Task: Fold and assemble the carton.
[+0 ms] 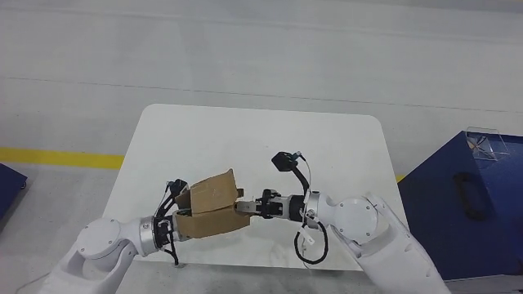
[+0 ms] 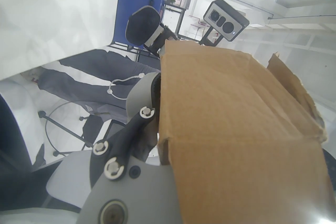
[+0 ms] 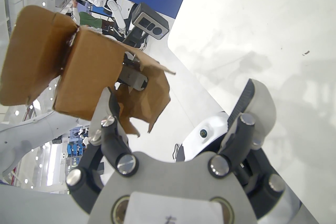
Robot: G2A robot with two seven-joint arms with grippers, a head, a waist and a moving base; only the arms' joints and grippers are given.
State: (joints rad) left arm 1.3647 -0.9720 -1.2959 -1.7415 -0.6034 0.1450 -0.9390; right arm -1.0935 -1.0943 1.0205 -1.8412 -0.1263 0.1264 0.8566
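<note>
Hovering above the counter's near edge in the top view, the carton hangs between both arms. Left wrist: the left pincer clamps its side, steadying it. Right wrist: the right pincer gapes wide beside a loose flap, probably to fold it.

i work over a white rectangular table with rounded corners; on its smooth top i see a small dark speck and faint scuffs.

Carton aloft — right tool agape
</note>
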